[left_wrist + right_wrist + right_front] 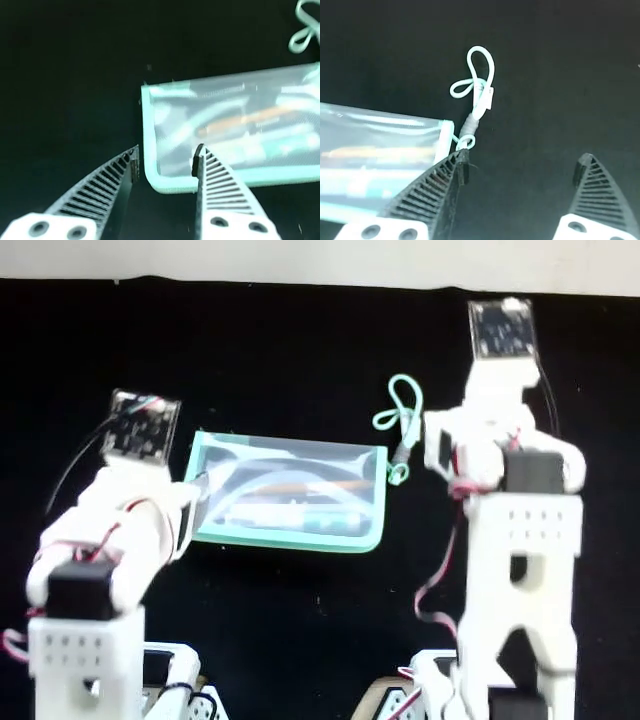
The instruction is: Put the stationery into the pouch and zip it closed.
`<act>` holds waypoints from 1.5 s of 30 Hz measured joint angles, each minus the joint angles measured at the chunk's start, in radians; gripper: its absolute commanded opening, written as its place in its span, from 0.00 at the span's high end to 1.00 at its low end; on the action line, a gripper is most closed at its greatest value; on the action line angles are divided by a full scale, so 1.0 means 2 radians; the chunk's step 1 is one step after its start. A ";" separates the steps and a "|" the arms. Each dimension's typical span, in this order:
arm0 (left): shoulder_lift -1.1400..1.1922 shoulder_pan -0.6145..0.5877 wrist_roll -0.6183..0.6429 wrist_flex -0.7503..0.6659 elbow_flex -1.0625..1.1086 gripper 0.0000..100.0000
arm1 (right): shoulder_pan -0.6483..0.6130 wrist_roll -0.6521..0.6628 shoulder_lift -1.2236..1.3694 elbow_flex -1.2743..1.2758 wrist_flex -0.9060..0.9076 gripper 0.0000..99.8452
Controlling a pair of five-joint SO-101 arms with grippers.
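Mint-edged clear pouch (pixel 290 495) flat on black surface (pixel 300 360), stationery (pixel 240 122) inside. Left pincer (pixel 167 155) part open astride pouch's end, one finger over its corner, perhaps touching. Right pincer (pixel 524 159) wide, empty, one finger just beside zip cord (pixel 479 95).

Clear shiny plastic pouch (pixel 290 505) with a woven cloth edge, thin smooth cord loop (pixel 480 92), dull black table (pixel 300 350) with no shine
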 measured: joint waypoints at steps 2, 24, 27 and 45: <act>0.017 0.001 0.000 0.000 0.001 0.80 | 0.000 0.000 0.046 -0.024 -0.010 0.67; 0.056 0.000 -0.001 0.000 0.007 0.80 | -0.008 0.000 0.542 -0.385 -0.018 0.67; 0.056 0.000 -0.001 0.000 0.025 0.80 | -0.008 -0.001 0.594 -0.436 -0.018 0.67; 0.056 0.000 -0.001 0.000 0.041 0.80 | 0.023 -0.002 0.722 -0.531 -0.018 0.67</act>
